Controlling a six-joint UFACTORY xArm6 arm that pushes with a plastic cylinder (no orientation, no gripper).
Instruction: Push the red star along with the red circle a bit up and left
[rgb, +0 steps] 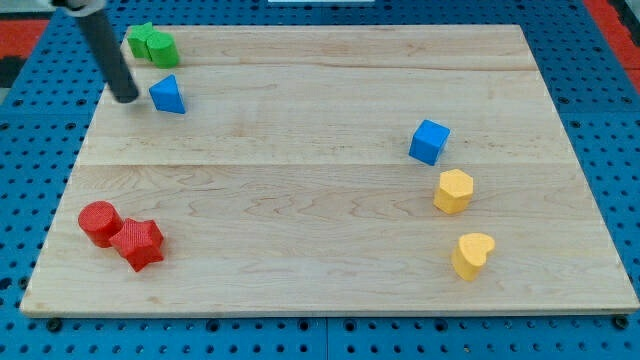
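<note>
Clearly my tip (128, 97), a bare rod with no pincer to open or close, sat near the blue triangle (168, 95), well apart from the red star (139, 243) touching the red circle (100, 222) at the view's bottom left; it needed to approach from the star's lower right.
</note>
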